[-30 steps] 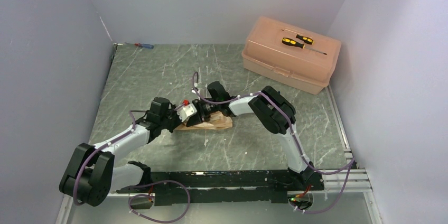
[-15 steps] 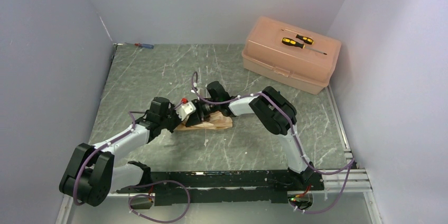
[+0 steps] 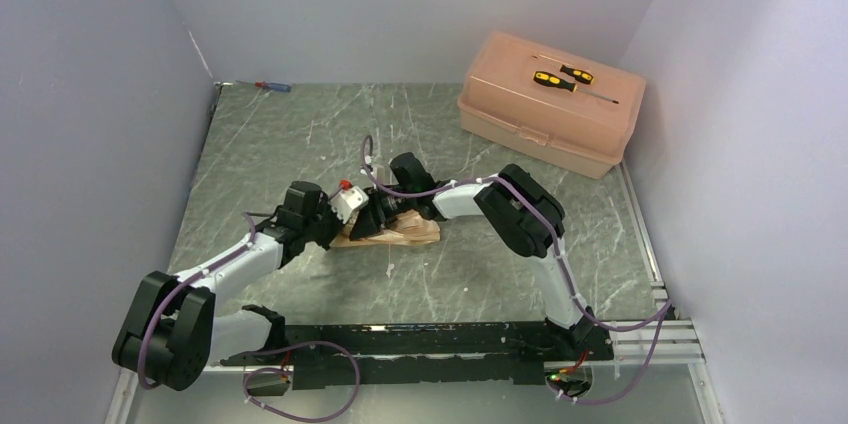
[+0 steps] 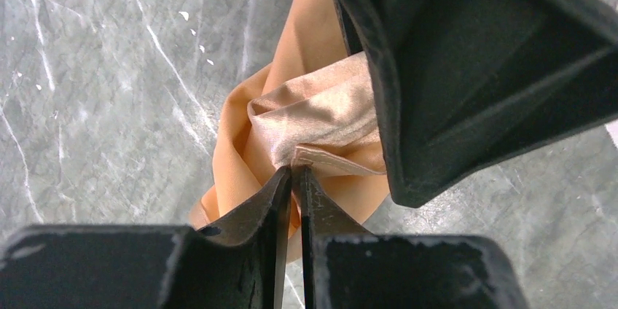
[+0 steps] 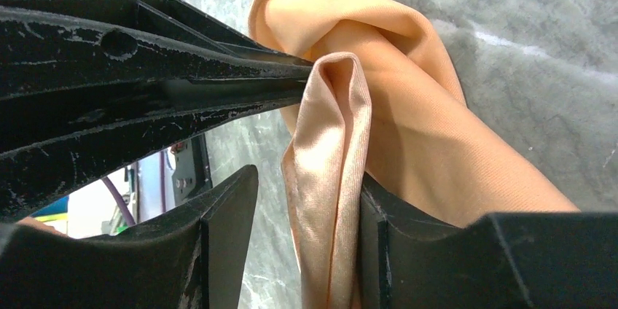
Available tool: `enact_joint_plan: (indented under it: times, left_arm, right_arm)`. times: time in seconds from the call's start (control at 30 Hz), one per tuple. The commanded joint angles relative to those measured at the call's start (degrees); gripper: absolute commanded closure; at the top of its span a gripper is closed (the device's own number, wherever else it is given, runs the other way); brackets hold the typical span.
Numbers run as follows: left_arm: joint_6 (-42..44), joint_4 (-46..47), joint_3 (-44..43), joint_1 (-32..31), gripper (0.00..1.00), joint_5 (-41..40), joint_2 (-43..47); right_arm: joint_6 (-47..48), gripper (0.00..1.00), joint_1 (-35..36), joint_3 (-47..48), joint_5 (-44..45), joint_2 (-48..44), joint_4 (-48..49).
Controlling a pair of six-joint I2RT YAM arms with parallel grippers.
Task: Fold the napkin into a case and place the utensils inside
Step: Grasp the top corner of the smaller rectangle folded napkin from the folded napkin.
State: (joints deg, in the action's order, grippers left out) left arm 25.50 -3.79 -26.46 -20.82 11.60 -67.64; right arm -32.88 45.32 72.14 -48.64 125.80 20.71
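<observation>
At left wrist, left gripper (image 4: 294, 175) pinching napkin (image 4: 321, 116)

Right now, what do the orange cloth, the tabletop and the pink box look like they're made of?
The napkin: a soft fabric with a satin-like sheen, going by its glossy folds and limp drape. The table: looks like grey-green marble or a printed imitation, with white veins. The box: probably moulded plastic, smooth and matte.

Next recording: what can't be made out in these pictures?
Utensils: visible in no view.
Napkin fold shape: top view, left gripper and right gripper cover its left end; right wrist view crops it.
Napkin's right part: left wrist view, the right gripper blocks it.
Tips of the screwdrivers on the box: top view, too small.
</observation>
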Motion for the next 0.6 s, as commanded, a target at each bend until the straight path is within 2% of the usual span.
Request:
enact_joint_plan:
  times: [0.0,0.2,0.43,0.5,0.57]
  left_arm:
    - [-5.3,-2.2,-3.7,0.1,0.85,-0.4,0.2]
    - [-8.8,-4.0,-5.5,0.2,0.86,0.6,0.4]
    - [-8.4,-4.4,-5.4,0.2,0.87,0.4,0.6]
    - [-8.4,-4.4,-5.3,0.2,0.87,0.4,0.7]
    - [-8.3,-4.5,-5.3,0.2,0.87,0.4,0.8]
  right_arm:
    - [6.0,0.48,0.7,0.6,4.3,-5.3,-2.6]
    - [9.2,0.48,1.8,0.0,8.3,-5.3,-5.0]
    - [11.1,0.52,3.2,-0.6,13.0,-4.2,-5.3]
    - [11.6,0.56,3.5,-0.6,14.4,-4.6,-5.2]
    - [11.8,0.66,3.7,-0.7,16.2,-5.4,-5.1]
